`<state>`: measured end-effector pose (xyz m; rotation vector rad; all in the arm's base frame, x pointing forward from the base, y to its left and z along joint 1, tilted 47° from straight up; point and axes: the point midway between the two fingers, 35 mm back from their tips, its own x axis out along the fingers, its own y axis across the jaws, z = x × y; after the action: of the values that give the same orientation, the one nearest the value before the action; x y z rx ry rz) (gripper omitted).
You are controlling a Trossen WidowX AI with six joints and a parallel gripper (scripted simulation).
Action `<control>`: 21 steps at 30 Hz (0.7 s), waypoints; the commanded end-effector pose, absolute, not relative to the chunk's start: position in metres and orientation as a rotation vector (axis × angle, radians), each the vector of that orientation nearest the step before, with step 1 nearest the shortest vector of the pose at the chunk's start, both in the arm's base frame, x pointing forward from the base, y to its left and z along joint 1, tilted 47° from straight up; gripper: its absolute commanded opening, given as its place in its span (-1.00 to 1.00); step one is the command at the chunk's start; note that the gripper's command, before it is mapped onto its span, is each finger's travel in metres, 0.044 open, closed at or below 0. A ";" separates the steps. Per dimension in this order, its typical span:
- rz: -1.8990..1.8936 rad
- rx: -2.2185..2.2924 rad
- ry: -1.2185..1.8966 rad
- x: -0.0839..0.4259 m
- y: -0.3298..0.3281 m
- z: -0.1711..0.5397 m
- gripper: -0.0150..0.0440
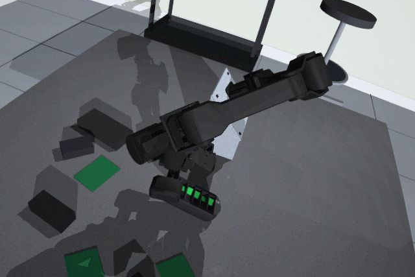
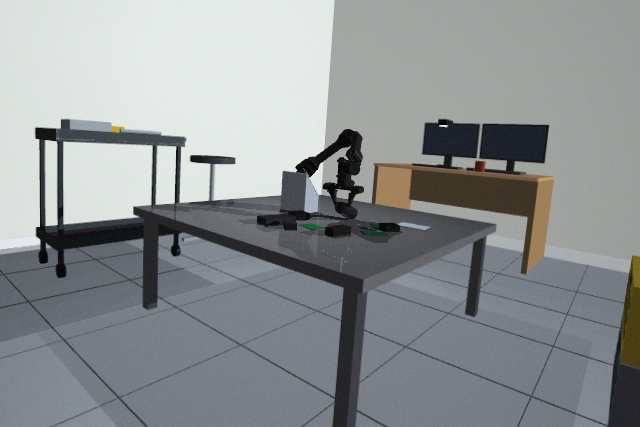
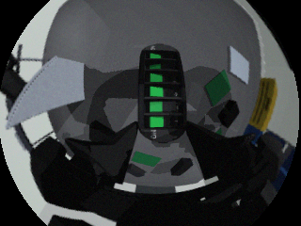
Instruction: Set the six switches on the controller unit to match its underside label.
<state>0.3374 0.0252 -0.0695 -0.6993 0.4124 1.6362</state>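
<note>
Wrist view, the gripper's (image 1: 172, 183) (image 2: 344, 205) (image 3: 162, 127) fingers closed on the sides of the dark grey controller unit (image 1: 198, 205) (image 2: 347, 211) (image 3: 162, 94), its switches facing the camera, the grey bench (image 1: 301, 173) (image 2: 206, 215) (image 3: 94, 28) behind it, a green panel (image 3: 217, 88) lying off to the right, something yellow (image 3: 266, 104) farther back.

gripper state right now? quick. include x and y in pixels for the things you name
Gripper (image 1: 171, 181) (image 2: 344, 204) (image 3: 162, 123): closed on the controller unit (image 1: 198, 204) (image 2: 348, 212) (image 3: 162, 98), fingers at its two sides near one end, switches uncovered in the wrist view.
</note>
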 end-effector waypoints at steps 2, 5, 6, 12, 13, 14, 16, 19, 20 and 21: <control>1.630 -0.703 0.424 0.337 0.025 -0.064 0.65; 1.628 -0.708 0.428 0.336 0.025 -0.061 0.65; 1.628 -0.710 0.430 0.336 0.025 -0.060 0.65; 1.624 -0.720 0.439 0.336 0.025 -0.056 0.65; 1.624 -0.721 0.440 0.336 0.025 -0.055 0.65; 1.623 -0.723 0.442 0.336 0.025 -0.054 0.65; 1.622 -0.726 0.445 0.335 0.025 -0.052 0.65; 1.620 -0.731 0.449 0.335 0.025 -0.050 0.65; 1.619 -0.733 0.450 0.335 0.025 -0.049 0.65; 1.619 -0.735 0.452 0.335 0.025 -0.048 0.65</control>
<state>0.3359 0.0245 -0.0523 -0.7380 0.4432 1.6230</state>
